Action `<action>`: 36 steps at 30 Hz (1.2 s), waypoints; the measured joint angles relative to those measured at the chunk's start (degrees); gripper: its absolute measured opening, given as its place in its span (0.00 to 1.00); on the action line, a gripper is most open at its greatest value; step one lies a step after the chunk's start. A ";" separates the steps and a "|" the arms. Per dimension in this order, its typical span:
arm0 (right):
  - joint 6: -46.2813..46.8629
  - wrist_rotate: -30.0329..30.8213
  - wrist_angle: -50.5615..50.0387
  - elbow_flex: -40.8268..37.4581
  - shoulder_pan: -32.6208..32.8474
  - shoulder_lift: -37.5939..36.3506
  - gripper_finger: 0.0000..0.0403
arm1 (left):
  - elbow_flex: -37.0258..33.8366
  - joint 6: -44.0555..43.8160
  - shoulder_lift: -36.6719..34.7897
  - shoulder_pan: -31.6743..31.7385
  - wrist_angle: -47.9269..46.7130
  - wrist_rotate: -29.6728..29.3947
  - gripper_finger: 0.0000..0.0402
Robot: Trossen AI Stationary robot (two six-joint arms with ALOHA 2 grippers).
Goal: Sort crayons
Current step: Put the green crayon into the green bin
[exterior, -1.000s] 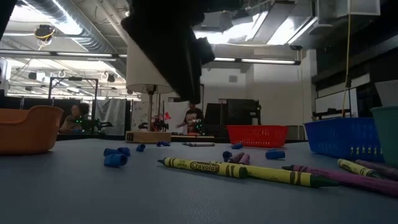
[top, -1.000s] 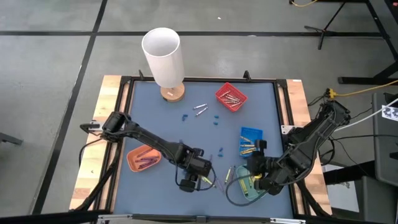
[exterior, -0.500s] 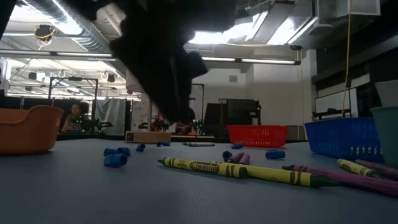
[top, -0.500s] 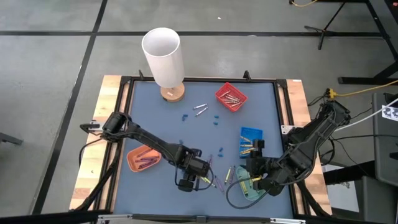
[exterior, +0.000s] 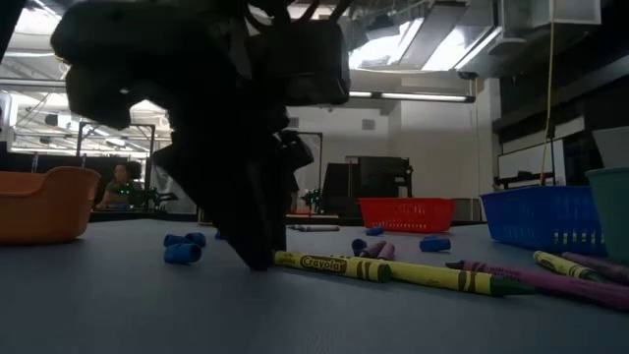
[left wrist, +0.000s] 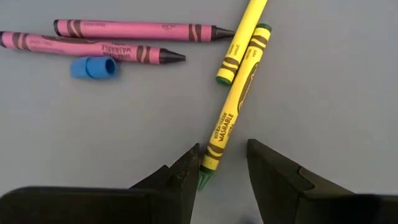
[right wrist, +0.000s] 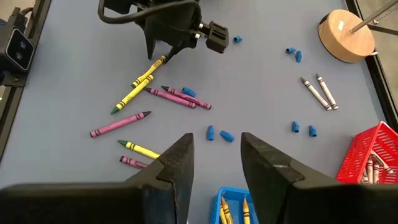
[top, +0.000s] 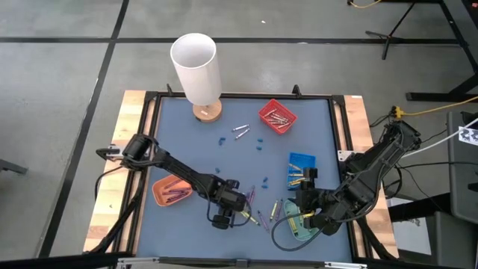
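Containers, taken from the table centre in the high view. Red tray (top: 277,116) at 1 o'clock holds silver-grey crayons. Blue tray (top: 302,169) at 3 o'clock holds yellow and gold ones. Orange tray (top: 172,190) at 8 o'clock holds purple-pink ones. Green tray (top: 299,223) at 5 o'clock lies partly under the right gripper (top: 304,196), whose jaws stand parted and empty.

Loose crayons (top: 255,208) lie at 6 o'clock near the front edge; two silver-grey crayons (top: 240,131) lie at 12 o'clock.

Left gripper (left wrist: 222,163) is down at the table, jaws parted astride the tip of a yellow crayon (left wrist: 233,113), not closed on it.

The table's middle is open apart from small blue bits (top: 259,143). A white cylinder (top: 196,69) stands at 11 o'clock.
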 joint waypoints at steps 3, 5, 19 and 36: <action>0.02 -0.02 0.00 0.00 0.00 0.00 0.33 | -1.05 -0.07 -0.18 0.00 0.49 0.02 0.31; 0.02 -0.02 0.00 0.00 0.00 0.00 0.33 | -1.21 -0.07 -0.20 0.00 0.48 0.02 0.31; 0.07 -0.02 0.00 0.00 0.00 0.00 0.33 | -1.34 0.02 -0.09 -0.09 1.20 -1.67 0.15; 0.09 -0.04 0.08 0.00 -0.02 0.00 0.33 | 0.96 0.33 0.28 -0.64 0.26 -2.81 0.02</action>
